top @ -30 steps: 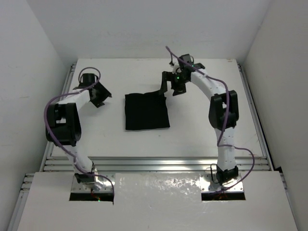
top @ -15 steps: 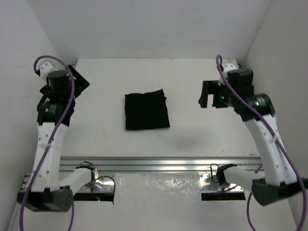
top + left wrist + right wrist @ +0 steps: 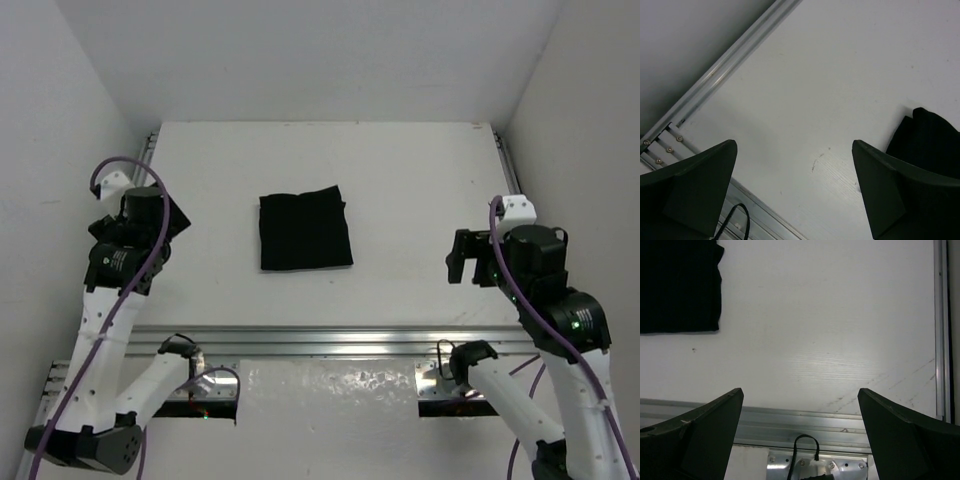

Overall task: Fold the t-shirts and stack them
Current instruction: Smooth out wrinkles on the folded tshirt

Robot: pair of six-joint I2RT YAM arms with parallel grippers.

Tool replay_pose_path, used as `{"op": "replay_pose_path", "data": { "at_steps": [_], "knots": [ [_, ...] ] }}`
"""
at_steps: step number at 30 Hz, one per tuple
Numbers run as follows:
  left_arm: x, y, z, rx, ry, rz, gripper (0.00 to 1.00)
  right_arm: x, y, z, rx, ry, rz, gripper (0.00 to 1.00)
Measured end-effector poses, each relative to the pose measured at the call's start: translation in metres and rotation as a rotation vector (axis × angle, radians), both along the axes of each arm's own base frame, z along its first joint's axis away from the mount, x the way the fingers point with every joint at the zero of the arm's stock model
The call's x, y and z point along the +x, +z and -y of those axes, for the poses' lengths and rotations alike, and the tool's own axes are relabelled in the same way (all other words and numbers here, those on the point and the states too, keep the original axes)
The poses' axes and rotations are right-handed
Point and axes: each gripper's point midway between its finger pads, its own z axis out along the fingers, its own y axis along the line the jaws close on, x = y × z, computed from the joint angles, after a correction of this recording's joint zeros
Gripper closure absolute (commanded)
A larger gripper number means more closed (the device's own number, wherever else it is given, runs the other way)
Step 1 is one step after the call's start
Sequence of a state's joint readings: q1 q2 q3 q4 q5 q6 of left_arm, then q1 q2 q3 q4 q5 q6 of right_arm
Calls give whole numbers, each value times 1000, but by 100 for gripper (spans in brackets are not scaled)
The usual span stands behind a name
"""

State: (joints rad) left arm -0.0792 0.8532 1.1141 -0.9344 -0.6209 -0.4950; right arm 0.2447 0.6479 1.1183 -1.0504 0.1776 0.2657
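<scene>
The black t-shirt (image 3: 304, 230) lies folded into a small rectangle on the white table, near the middle. It also shows at the right edge of the left wrist view (image 3: 935, 145) and in the top left corner of the right wrist view (image 3: 679, 285). My left gripper (image 3: 168, 222) is open and empty, raised at the table's left side, well away from the shirt. My right gripper (image 3: 470, 262) is open and empty, raised at the right, near the front edge.
White walls enclose the table on three sides. Aluminium rails run along the left edge (image 3: 720, 70), the right edge (image 3: 940, 330) and the front edge (image 3: 320, 340). A black cable loop (image 3: 806, 445) sits by the right arm's base plate.
Both arms have pulled back from the shirt toward the near edge and outward; the right gripper went from the shirt's far right corner to the front right. The shirt has not moved.
</scene>
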Motion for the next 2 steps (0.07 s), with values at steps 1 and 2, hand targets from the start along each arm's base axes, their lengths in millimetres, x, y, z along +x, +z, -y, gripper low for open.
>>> {"op": "replay_pose_path", "data": {
  "at_steps": [1,2],
  "knots": [
    [0,0,-1,2,3,1,0,0,-1,0,-1,-3,-1,1],
    [0,1,-1,2,6,3,0,0,-2,1,-1,-6,-5,1]
  ]
}}
